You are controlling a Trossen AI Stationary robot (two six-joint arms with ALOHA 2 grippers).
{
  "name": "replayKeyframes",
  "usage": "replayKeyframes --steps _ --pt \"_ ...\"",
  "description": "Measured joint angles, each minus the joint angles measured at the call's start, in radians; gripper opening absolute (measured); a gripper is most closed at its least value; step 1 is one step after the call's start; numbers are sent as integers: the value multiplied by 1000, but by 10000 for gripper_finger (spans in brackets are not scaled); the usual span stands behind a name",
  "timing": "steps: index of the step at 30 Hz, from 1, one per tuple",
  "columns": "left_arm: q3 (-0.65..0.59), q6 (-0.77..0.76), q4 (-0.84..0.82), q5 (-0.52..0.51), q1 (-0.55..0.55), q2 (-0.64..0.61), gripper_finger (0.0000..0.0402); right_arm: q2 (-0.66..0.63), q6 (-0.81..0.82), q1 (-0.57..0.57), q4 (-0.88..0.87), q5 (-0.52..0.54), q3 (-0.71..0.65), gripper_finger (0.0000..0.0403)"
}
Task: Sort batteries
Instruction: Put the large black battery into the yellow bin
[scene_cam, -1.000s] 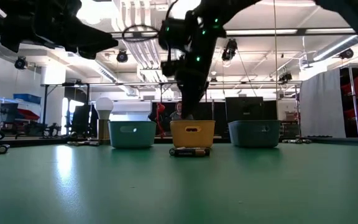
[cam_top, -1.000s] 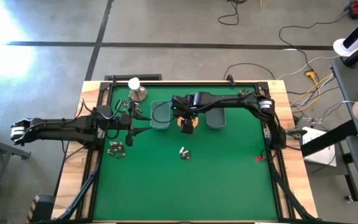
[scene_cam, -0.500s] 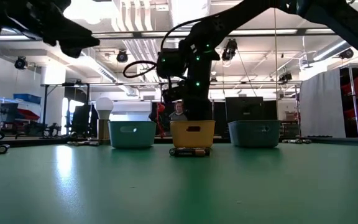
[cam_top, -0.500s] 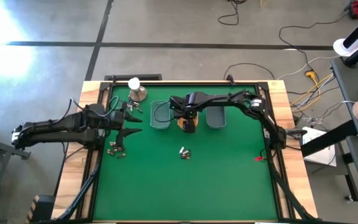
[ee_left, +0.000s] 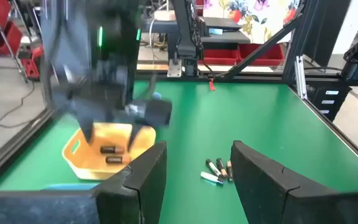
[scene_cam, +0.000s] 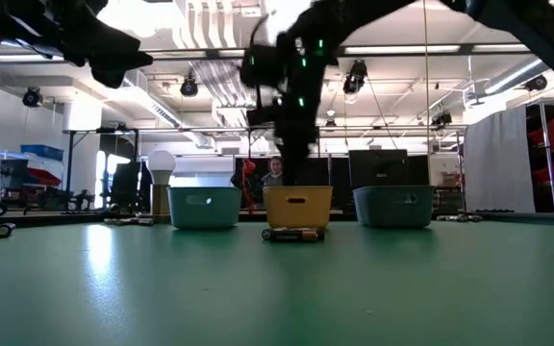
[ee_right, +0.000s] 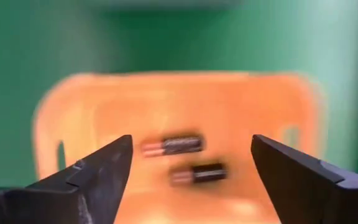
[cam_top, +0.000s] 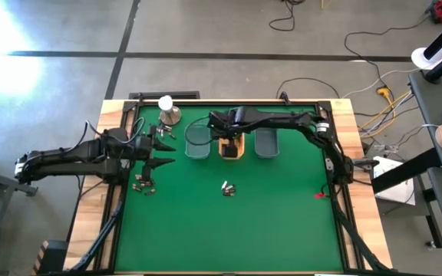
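Note:
Three small trays stand in a row at the far middle of the green mat: a teal one (cam_top: 197, 142), an orange one (cam_top: 230, 148) and a grey-blue one (cam_top: 265, 143). Two batteries (ee_right: 173, 146) lie in the orange tray (ee_right: 166, 106). A few loose batteries (cam_top: 227, 188) lie on the mat in the middle, and another small pile (cam_top: 143, 184) lies at the left. My right gripper (ee_right: 191, 162) hangs open above the orange tray, pointing steeply down, with nothing between its fingers. My left gripper (ee_left: 194, 168) is open and raised at the left, above the left pile.
A round metal dome with a white ball (cam_top: 167, 111) stands at the far left corner of the mat. A black frame (cam_top: 336, 165) borders the mat. The near half of the mat (cam_top: 229, 238) lies bare. A person shows far behind the trays in the low view.
My left gripper has drawn back slightly toward the table's left edge, staying nearly level, then kept still. My right gripper dipped over the orange tray, then rose above it.

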Motion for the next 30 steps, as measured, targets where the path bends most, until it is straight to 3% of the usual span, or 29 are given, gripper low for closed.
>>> replayKeyframes --steps 3,7,16,24,30 --pt "0 -61 -44 -17 0 6 158 -34 1 36 1 24 70 338" --pt "7 -257 -202 -59 0 13 158 -84 31 99 20 34 118 342" --pt "-27 -696 -491 -52 -55 31 164 -174 92 267 95 53 72 345" --pt "-26 -746 -634 -51 -94 69 207 -179 148 372 102 72 -16 345" --pt "-25 -772 -677 -90 -92 135 240 -179 165 428 103 173 -104 345"
